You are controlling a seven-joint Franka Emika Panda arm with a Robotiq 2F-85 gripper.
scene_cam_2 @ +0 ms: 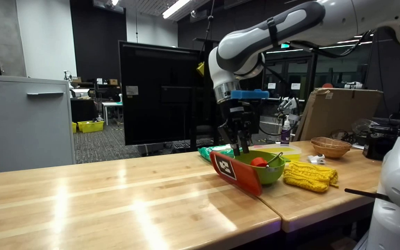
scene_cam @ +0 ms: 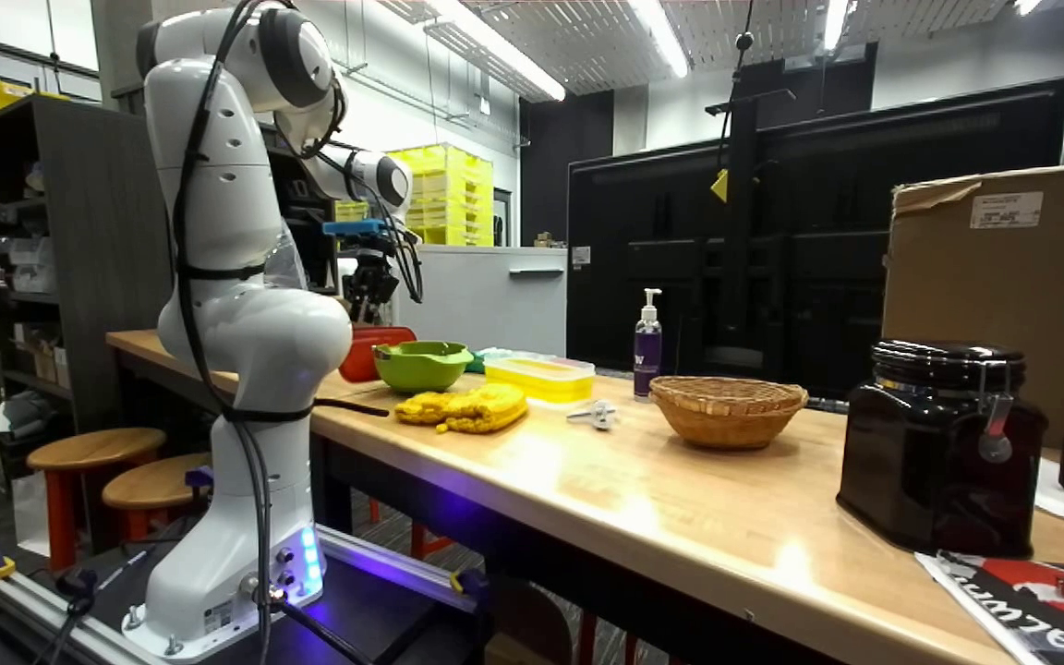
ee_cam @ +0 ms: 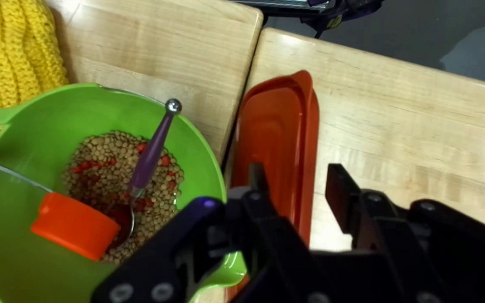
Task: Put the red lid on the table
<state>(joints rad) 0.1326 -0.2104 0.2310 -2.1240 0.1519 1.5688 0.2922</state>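
Jaws apart, the robot's hand (ee_cam: 298,179) hangs just above a red plastic lid (scene_cam_2: 243,175) that stands tilted on the wooden bench (scene_cam_2: 82,201), seemingly propped against a green mixing bowl (scene_cam_2: 269,175). The release appears to be the step under way, the lid's rim showing between the jaws in the wrist view; the next move likely calls for opening further, then lifting away, leaving the lid on the bench.
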